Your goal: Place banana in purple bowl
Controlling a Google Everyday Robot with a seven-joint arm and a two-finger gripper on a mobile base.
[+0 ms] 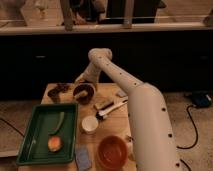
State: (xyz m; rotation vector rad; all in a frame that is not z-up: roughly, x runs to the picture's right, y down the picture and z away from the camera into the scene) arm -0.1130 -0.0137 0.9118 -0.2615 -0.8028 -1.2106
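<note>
Claw [86, 89] hovers directly over the purple bowl [83, 95], where we judge the banana [85, 91] has been set down, though we cannot tell whether the claw grips or has released.

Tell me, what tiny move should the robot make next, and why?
Probably a short lift of the gripper straight up from the purple bowl. The arm reaches across the table and the gripper sits right at the bowl's rim. A pale curved shape in the bowl could be the banana, though it is hard to tell. If so, rising clear would avoid knocking the bowl.
</note>
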